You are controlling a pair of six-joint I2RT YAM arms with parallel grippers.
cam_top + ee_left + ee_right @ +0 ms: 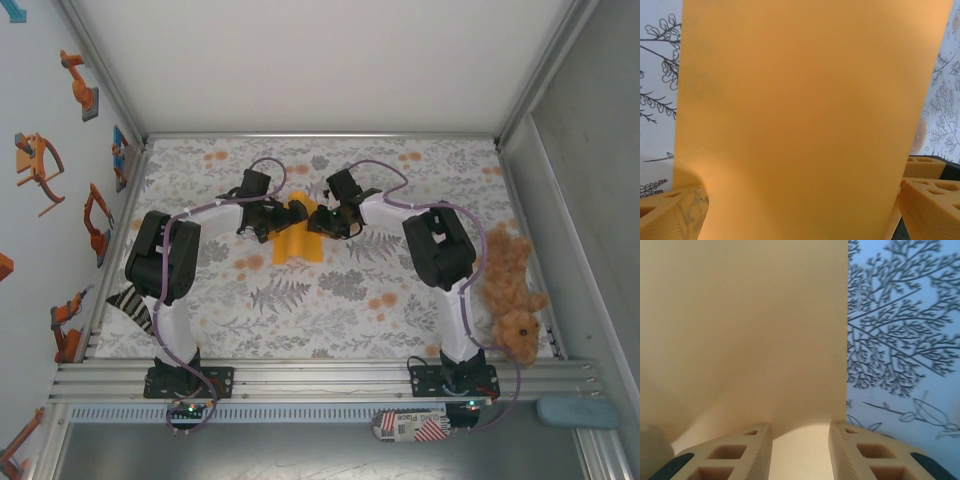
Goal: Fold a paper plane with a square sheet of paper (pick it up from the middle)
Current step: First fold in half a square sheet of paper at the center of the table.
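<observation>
Spread wide, the left gripper [800,212] straddles the square sheet of paper [297,246] lying mid-worktop, the right gripper [801,440] half-parted beside it, seemingly mid-fold, so next comes pinching an edge squarely.

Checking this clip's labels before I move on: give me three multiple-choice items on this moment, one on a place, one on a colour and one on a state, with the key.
1. Where does the plush teddy lie?
A. between the two arms
B. at the right edge of the table
C. on the left arm's base

2. What colour is the paper?
A. blue
B. white
C. orange-yellow

3. How does the left gripper stand?
A. wide open
B. shut on the teddy
C. shut on a cable

Key:
1 B, the top view shows it there.
2 C, the top and left wrist views both show it orange-yellow.
3 A, its fingers sit far apart at the wrist view's lower corners, with paper between them.
</observation>
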